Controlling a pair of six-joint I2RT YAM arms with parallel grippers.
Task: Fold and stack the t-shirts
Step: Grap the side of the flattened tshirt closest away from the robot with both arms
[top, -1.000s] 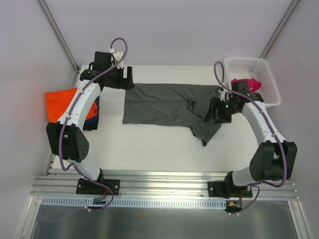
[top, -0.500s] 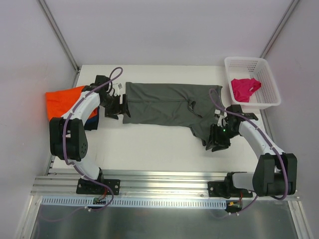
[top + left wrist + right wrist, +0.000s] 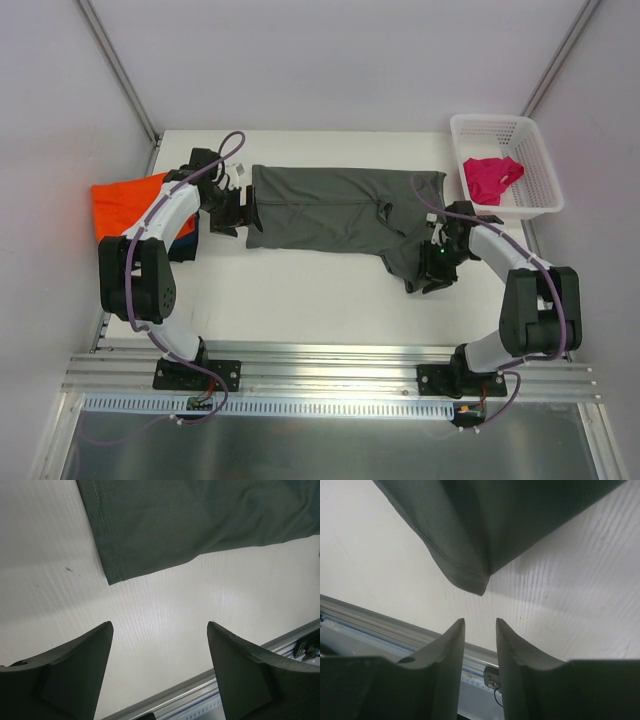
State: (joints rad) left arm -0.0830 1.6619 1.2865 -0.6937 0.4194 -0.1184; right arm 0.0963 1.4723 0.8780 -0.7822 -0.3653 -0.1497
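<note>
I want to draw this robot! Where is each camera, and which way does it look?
Top external: above and behind the arms, looking down at the white table, the dark grey cloth t-shirt and both arms.
Left wrist: on the left arm, looking past its open left gripper at the shirt's hemmed corner.
Right wrist: on the right arm, looking past its narrowly open right gripper at a shirt tip.
Shared: every view shows that t-shirt on the table.

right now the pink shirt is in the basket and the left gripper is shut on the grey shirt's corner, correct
No. The left gripper is open and holds nothing; the left wrist view shows the grey shirt lying on the table ahead of it, untouched. The pink shirt is in the basket.
</note>
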